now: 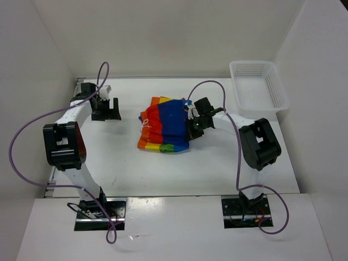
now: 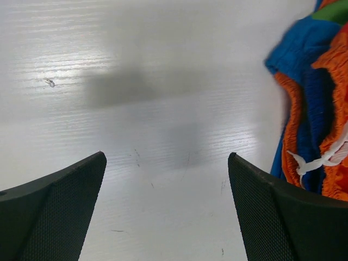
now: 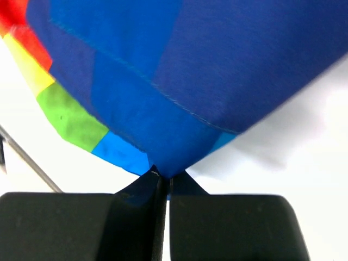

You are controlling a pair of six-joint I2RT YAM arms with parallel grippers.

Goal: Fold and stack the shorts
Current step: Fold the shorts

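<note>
The rainbow-striped shorts (image 1: 165, 126) lie bunched and partly folded in the middle of the table, dark blue on top, red, orange, yellow and green at the left and front. My right gripper (image 1: 191, 124) is at their right edge, shut on a blue corner of the cloth (image 3: 168, 163) and lifting it. My left gripper (image 1: 105, 113) is open and empty, left of the shorts, above bare table. In the left wrist view the orange and blue waistband (image 2: 310, 114) with the white drawstring (image 2: 326, 157) shows at the right.
A white mesh basket (image 1: 258, 86) stands at the back right corner of the table. White walls enclose the table at the back and both sides. Purple cables loop from both arms.
</note>
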